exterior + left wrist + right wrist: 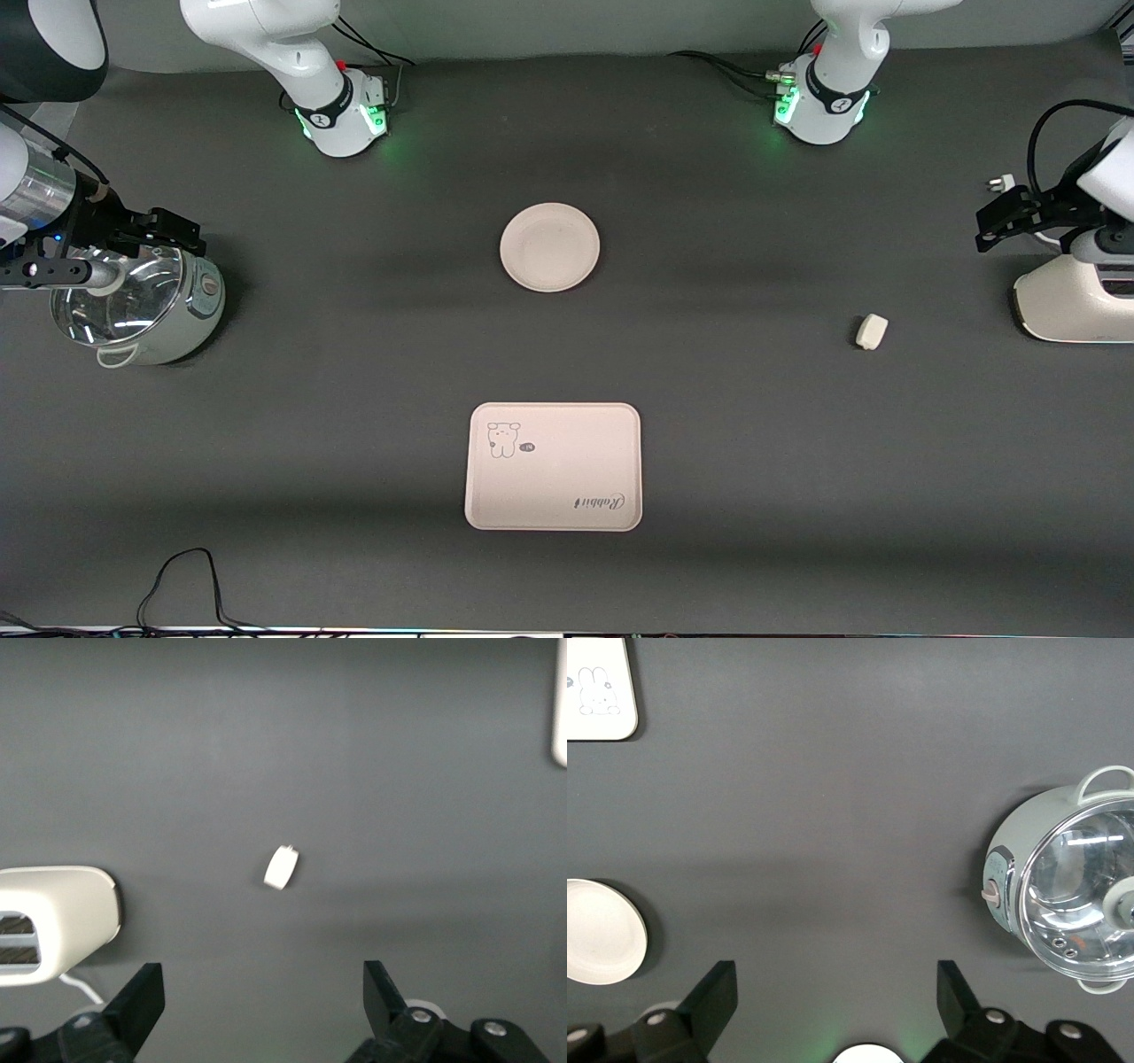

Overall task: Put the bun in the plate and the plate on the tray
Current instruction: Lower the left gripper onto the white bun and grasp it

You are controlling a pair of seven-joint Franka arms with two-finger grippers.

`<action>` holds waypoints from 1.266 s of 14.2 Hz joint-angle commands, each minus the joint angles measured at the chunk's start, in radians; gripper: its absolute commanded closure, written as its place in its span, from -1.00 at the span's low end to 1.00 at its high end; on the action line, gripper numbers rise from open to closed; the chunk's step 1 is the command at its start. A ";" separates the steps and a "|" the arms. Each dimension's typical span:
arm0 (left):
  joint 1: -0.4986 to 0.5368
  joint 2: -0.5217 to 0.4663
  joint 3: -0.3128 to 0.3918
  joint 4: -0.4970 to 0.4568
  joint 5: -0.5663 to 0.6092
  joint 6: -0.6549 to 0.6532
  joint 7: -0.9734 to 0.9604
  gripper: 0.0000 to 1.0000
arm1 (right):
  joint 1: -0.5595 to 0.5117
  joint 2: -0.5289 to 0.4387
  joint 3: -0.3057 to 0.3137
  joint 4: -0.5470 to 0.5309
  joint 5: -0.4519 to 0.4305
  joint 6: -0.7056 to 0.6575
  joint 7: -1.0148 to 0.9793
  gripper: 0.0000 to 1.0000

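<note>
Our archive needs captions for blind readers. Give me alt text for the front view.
A bun, an empty round plate and a rectangular tray lie apart on a dark table. The left gripper is open above a toaster, and the right gripper is open above a glass-lidded cooker.

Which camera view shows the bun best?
The left wrist view: the bun lies alone on the dark table, largest there. The front view shows it small, toward the left arm's end. The right wrist view misses it.

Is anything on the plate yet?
No. The plate is bare, showing only its cream surface and raised rim. The bun lies apart on the table toward the left arm's end. What is under the plate is covered.
</note>
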 commanded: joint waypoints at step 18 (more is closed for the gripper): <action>0.003 0.360 0.018 -0.673 0.080 1.101 0.016 -0.31 | 0.033 0.018 -0.008 -0.038 0.034 0.032 -0.007 -1.00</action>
